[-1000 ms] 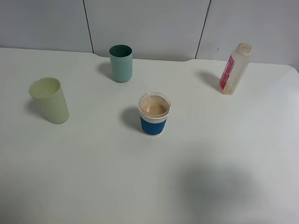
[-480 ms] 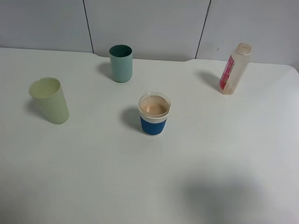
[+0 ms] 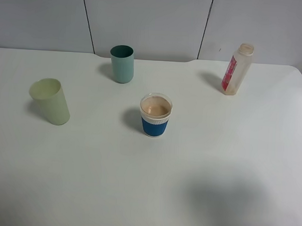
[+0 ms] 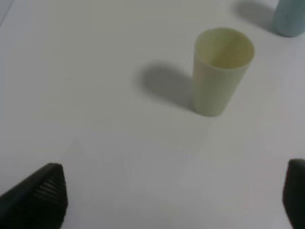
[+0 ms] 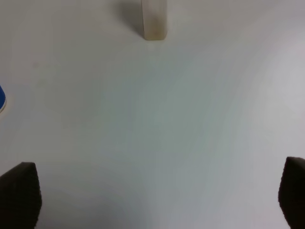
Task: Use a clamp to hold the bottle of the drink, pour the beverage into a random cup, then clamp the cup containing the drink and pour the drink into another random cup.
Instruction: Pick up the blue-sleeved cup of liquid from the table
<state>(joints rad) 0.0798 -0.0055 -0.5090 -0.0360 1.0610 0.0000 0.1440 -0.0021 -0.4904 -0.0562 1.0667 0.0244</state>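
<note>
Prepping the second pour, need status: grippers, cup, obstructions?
Left gripper and right gripper open, empty. Blue-banded cup upright at centre, holds beige-pink drink; bottle upright, back right. Nothing between cup and teal tumbler.

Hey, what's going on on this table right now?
Nothing is being held: the left gripper and right gripper both hang open above the table. The short blue-banded cup in the middle holds the beige drink, so the pour from the bottle, upright at the far right, looks done. The teal tumbler stands farther back.
</note>
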